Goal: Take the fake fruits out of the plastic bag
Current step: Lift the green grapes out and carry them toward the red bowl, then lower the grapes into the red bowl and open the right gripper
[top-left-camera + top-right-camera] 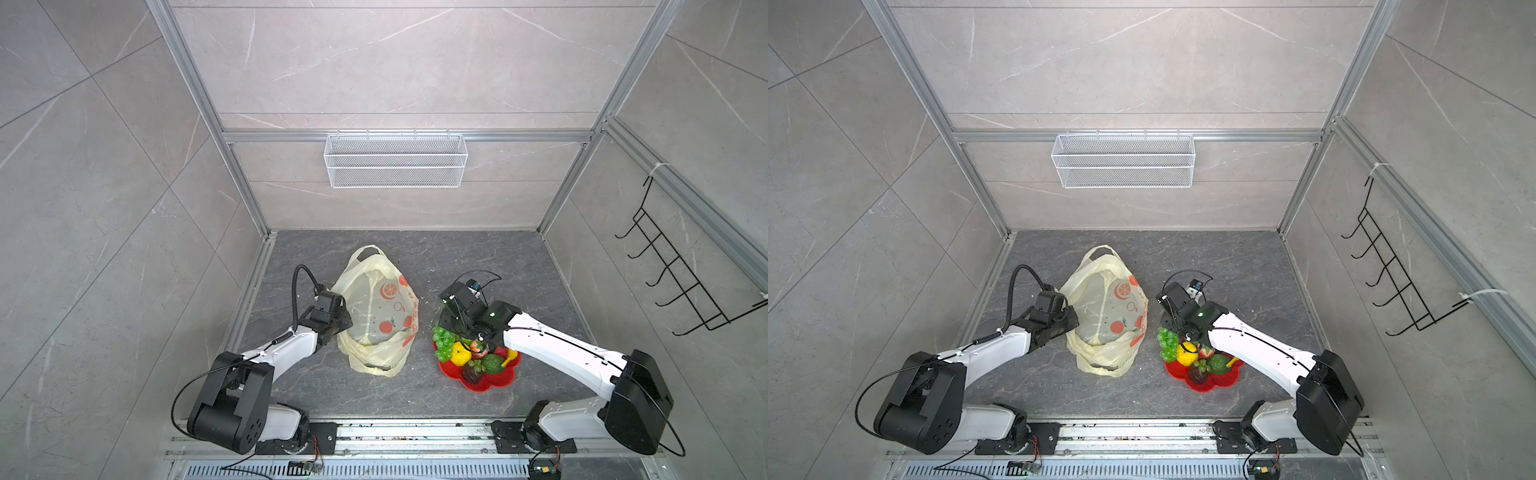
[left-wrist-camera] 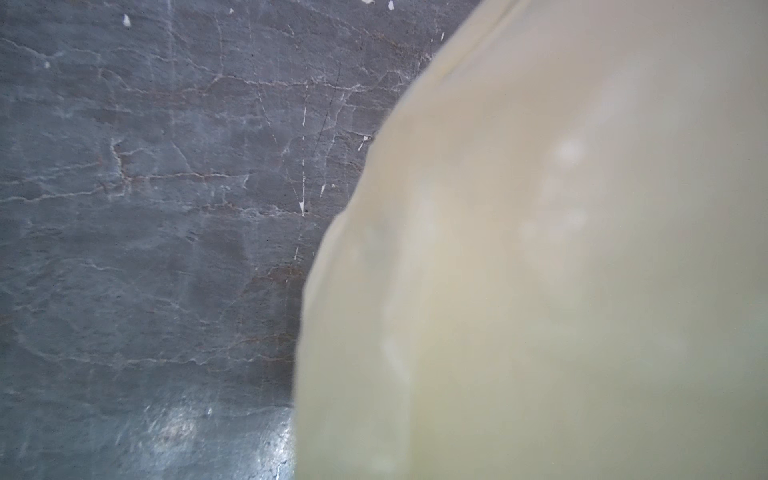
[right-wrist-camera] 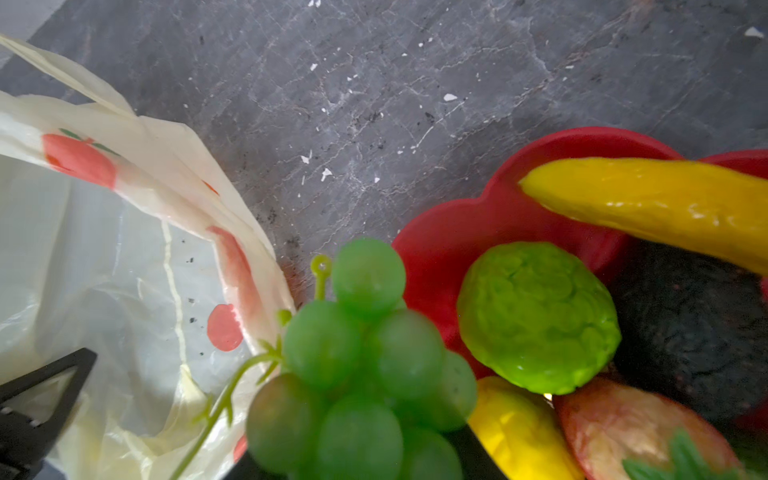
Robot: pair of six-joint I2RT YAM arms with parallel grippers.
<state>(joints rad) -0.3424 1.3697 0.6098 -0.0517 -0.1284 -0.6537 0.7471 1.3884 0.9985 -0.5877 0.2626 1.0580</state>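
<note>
Several fake fruits [image 1: 473, 361] heaped on red flower-shaped plate [image 3: 449, 237]: green grape bunch [image 3: 357, 374] at the rim nearest the plastic bag [image 1: 374, 316], plus banana [image 3: 648, 199], bumpy green fruit [image 3: 540, 320], yellow citrus [image 3: 515, 432], strawberry [image 3: 640, 432] and dark brown piece [image 3: 698, 324]. Right gripper [image 1: 451, 328] above that rim; bunch near its fingers [image 3: 45, 390], gripped or released cannot be told. Bag just beside plate; left gripper [image 1: 338, 322] close to the bag's left side.

A red flower-shaped plastic plate [image 1: 496, 381] [image 1: 1222, 380] [image 3: 449, 232] sits near right on the dark grey marbled tabletop [image 1: 457, 257]. A white wire-mesh basket [image 1: 395, 160] hangs on the far wall, and a black wire hook rack [image 1: 681, 274] on the right.
</note>
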